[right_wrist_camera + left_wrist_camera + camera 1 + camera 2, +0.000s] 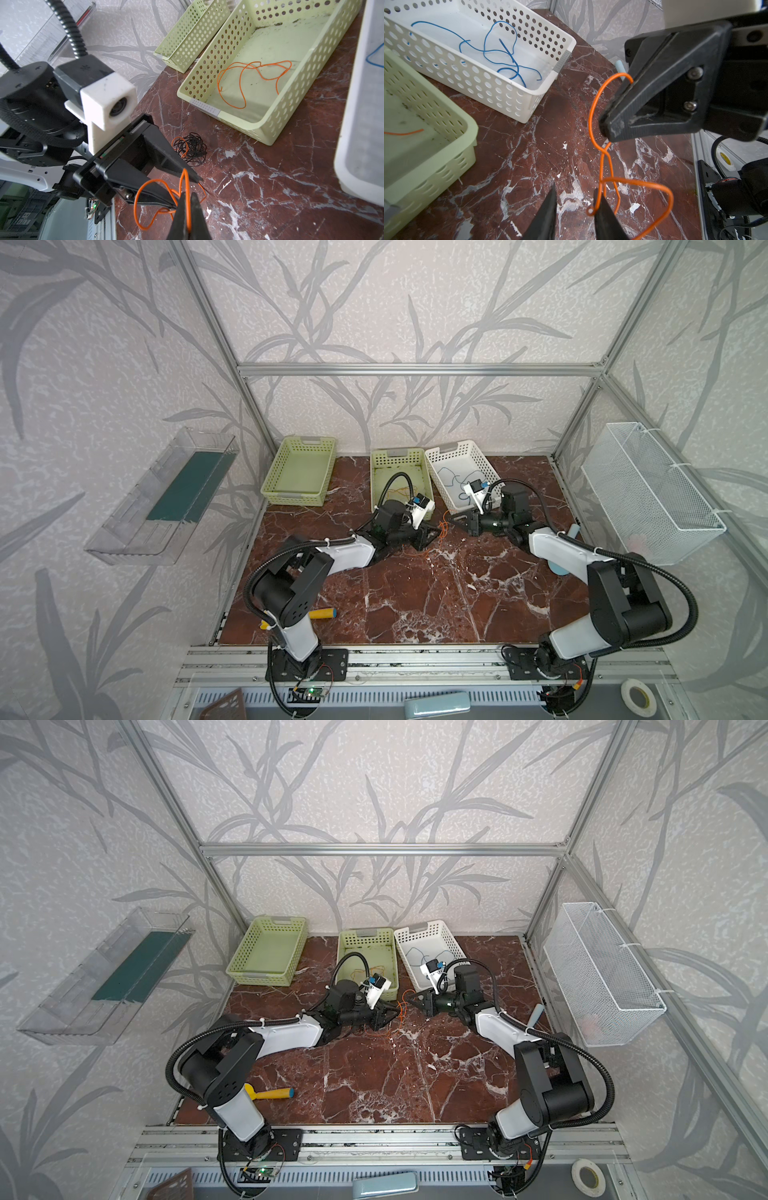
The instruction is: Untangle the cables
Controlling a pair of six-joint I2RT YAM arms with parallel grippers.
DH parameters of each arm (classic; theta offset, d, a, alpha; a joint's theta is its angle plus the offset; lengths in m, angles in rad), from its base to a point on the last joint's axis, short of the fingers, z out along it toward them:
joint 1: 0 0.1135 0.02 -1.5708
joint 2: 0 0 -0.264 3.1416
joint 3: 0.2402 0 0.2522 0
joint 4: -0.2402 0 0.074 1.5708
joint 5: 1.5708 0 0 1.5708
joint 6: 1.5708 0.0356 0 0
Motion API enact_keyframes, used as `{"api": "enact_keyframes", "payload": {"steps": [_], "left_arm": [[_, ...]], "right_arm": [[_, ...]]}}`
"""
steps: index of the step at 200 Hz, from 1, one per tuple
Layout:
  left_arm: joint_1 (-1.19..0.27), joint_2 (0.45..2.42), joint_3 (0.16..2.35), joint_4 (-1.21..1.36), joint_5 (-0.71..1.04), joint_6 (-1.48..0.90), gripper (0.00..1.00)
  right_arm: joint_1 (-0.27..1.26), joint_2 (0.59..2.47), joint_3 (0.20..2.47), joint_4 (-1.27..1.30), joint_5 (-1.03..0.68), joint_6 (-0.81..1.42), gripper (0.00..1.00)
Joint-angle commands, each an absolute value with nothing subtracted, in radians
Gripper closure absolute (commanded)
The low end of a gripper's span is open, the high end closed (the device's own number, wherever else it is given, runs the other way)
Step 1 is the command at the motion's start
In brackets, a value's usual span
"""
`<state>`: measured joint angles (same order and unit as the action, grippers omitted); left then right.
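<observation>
The right claw (188,199) is clenched on the orange cable (591,108). The left claw (574,188), released, sits directly opposite, one finger (604,214) touching that cable.

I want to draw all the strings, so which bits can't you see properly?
Orange cable: left wrist view, bottom edge cuts off its lower loop; too thin to follow in both top views.
Black tangle: right wrist view, too knotted to count strands.
Blue cables: in a top view, partly behind the right wrist camera.
Yellow-handled tool: in a top view, left arm covers its middle.
</observation>
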<state>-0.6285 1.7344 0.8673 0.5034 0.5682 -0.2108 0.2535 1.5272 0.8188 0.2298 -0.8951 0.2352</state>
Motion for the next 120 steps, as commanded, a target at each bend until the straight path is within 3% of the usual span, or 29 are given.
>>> {"api": "enact_keyframes", "payload": {"steps": [1,33,51,64,76,120], "left_arm": [[-0.633,1.751,0.905,0.568,0.573,-0.231,0.73],[-0.632,1.76,0.922,0.602,0.585,-0.248,0.87],[-0.635,1.758,0.926,0.612,0.584,-0.252,1.0],[-0.634,1.745,0.916,0.61,0.55,-0.248,1.0],[-0.635,1.726,0.903,0.591,0.494,-0.233,1.0],[-0.634,1.655,0.879,0.522,0.38,-0.193,1.0]], "right_arm": [[0.252,1.517,0.831,0.256,-0.941,0.232,1.0],[0.253,1.527,0.83,0.261,-0.953,0.234,0.97],[0.253,1.531,0.83,0.263,-0.944,0.24,0.81],[0.252,1.521,0.83,0.256,-0.909,0.244,0.62],[0.245,1.501,0.829,0.232,-0.861,0.238,0.51],[0.184,1.414,0.796,0.162,-0.711,0.246,0.4]]}}
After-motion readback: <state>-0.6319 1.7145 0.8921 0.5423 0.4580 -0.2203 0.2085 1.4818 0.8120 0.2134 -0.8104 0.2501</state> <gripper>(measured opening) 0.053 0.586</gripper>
